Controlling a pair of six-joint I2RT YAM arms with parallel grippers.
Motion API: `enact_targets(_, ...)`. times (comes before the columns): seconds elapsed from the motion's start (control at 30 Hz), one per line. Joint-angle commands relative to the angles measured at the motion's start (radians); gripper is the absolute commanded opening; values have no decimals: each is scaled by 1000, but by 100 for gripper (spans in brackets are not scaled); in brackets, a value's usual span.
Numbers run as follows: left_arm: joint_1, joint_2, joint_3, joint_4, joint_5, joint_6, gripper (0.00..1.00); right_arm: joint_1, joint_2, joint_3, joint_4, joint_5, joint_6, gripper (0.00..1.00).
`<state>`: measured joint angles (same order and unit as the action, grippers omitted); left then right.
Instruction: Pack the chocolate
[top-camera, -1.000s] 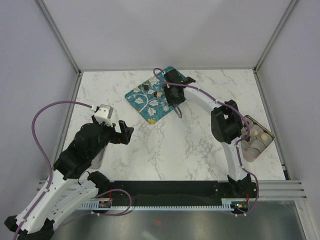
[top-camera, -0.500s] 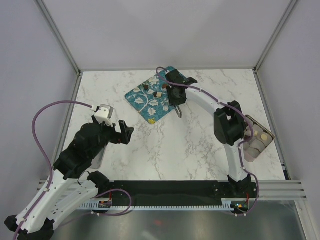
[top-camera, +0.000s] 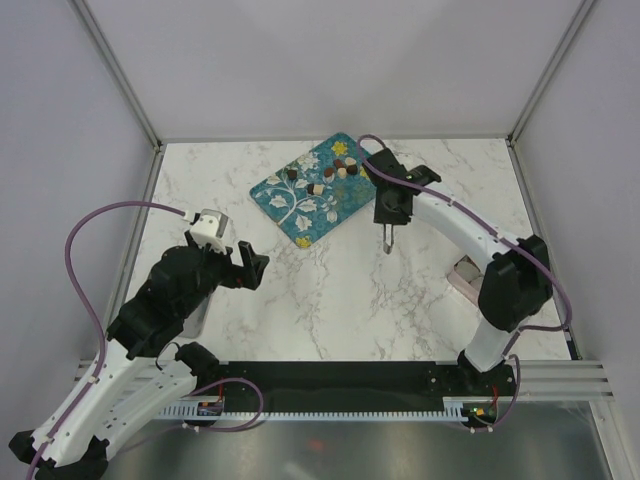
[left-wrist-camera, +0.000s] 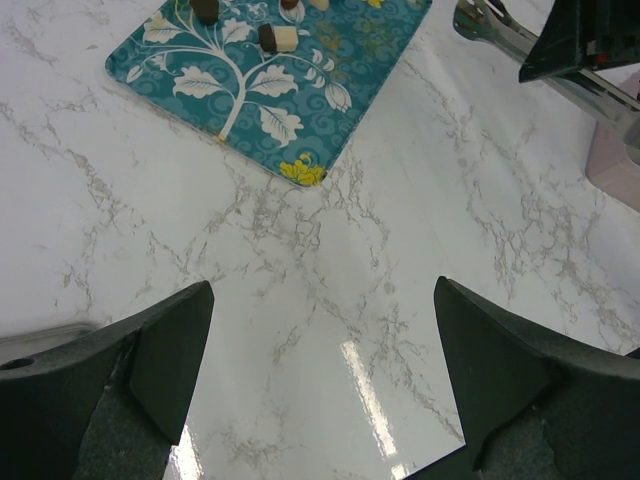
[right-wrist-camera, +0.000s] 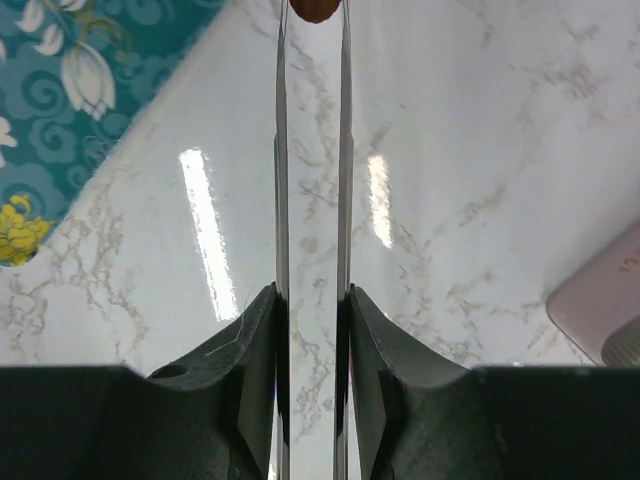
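The left pincer (left-wrist-camera: 322, 300) is hanging fully released over bare tabletop (top-camera: 330, 290), well apart from the teal tray (top-camera: 300, 215), where most of the chocolate (top-camera: 340, 170) is sitting. Just past the tray's right edge, the right pincer (right-wrist-camera: 312, 300) is clenching tongs (right-wrist-camera: 281, 150) that are pinching one brown piece (right-wrist-camera: 315, 8). A pink box (top-camera: 465, 275) is lying near the tabletop's right edge.

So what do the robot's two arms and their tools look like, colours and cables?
The left arm and right arm are white links with bulky black joints, on a black rail. The left one carries a white camera block at its wrist. A purple cable runs along each. The left tool and right tool have matte black, wedge-shaped fingers.
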<state>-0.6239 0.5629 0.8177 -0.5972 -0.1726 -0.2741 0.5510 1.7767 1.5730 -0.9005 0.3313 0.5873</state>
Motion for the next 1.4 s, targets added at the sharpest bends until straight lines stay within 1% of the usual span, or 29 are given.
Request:
enact_targets(0.0,-2,9,5,20,33,-4,100,-29,-156,-108,-90,112,134,37)
enact_targets(0.2,-5,29,8,19,74,-10,100,-95,-334,-275,-136,173,249,37)
enact_targets(0.3,-16,41,9,19,84,-11,100,-137,-379,-323,-173,204,307,37)
enact_targets(0.37,-28,49,9,19,82,-11,99,-172,-396,-332,-196,210,338,37)
enact_targets(0.43,-33,54,9,19,82,-10,99,-189,-434,-340,-230,259,391,37)
enact_targets(0.57,-54,57,6,20,67,-8,99,-262,-499,-373,-268,282,436,36)
enact_targets(0.63,-59,55,1,17,62,-8,99,-278,-530,-395,-297,294,453,37)
enact_targets(0.83,-68,71,3,19,65,-7,99,-298,-588,-482,-344,314,496,37)
enact_targets(1.0,-77,80,1,19,67,-7,99,-299,-621,-577,-345,301,532,36)
enact_targets(1.1,-83,88,0,19,67,-5,99,-301,-660,-605,-357,313,552,36)
enact_targets(1.37,-94,94,-2,17,64,-5,99,-336,-692,-705,-348,322,536,38)
